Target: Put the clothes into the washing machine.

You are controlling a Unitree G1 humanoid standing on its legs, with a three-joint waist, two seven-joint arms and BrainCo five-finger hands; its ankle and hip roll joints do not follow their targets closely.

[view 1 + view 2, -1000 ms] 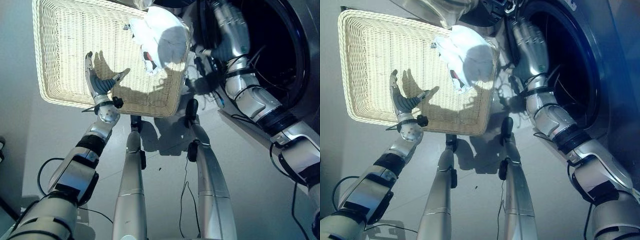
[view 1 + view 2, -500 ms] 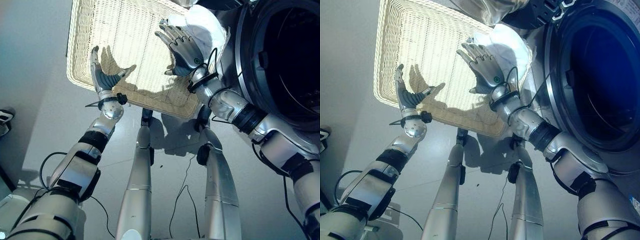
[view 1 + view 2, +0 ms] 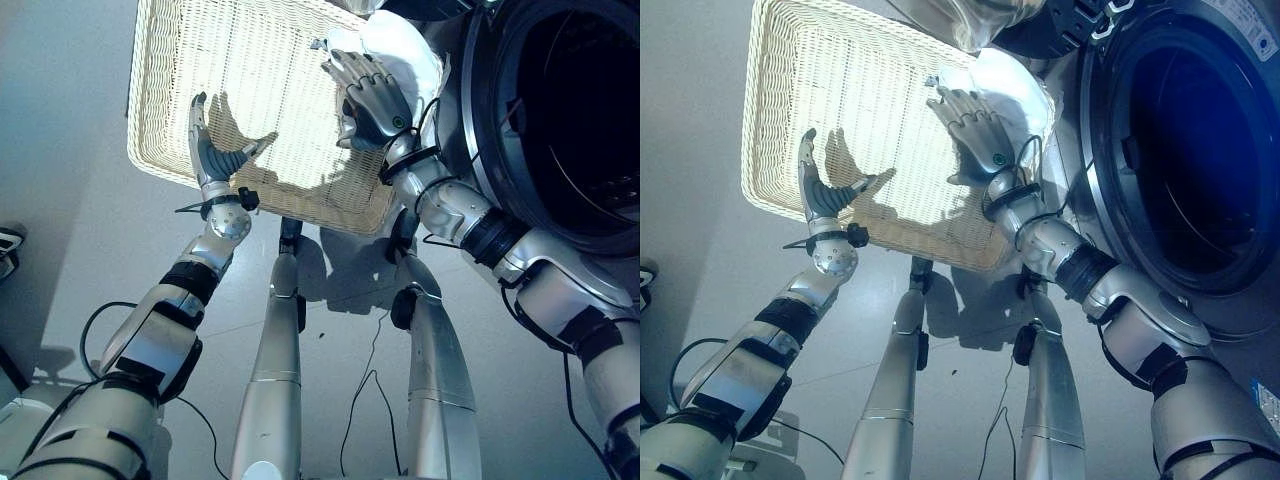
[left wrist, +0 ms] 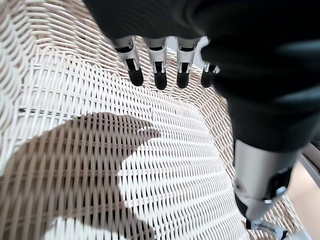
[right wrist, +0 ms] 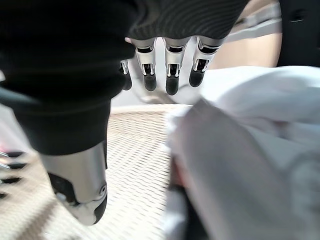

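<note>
In the left eye view we see a cream wicker basket (image 3: 250,90) on the grey floor (image 3: 70,250), just beside the washing machine (image 3: 560,110), whose dark round drum opening faces us on the right. A white garment (image 3: 405,55) lies bunched in the basket's corner nearest the machine, partly over the rim. Our right hand (image 3: 372,95) is above the basket with its fingers spread and straight, its fingertips at the edge of the white garment, holding nothing. Our left hand (image 3: 212,155) hangs over the basket's near side, fingers straight and thumb held apart, also empty.

The right eye view gives us the same scene: the left hand (image 3: 820,190) over the near rim, the right hand (image 3: 975,135) reaching to the garment in the far corner next to the drum.

In the left wrist view our fingers (image 4: 160,75) stand straight in a row above the woven basket floor (image 4: 165,165), with their shadow on the weave.

In the right wrist view our fingers (image 5: 171,75) are straight and slightly apart just over the crumpled white garment (image 5: 250,130), with the wicker weave beside it; we cannot tell whether they touch the cloth.
</note>
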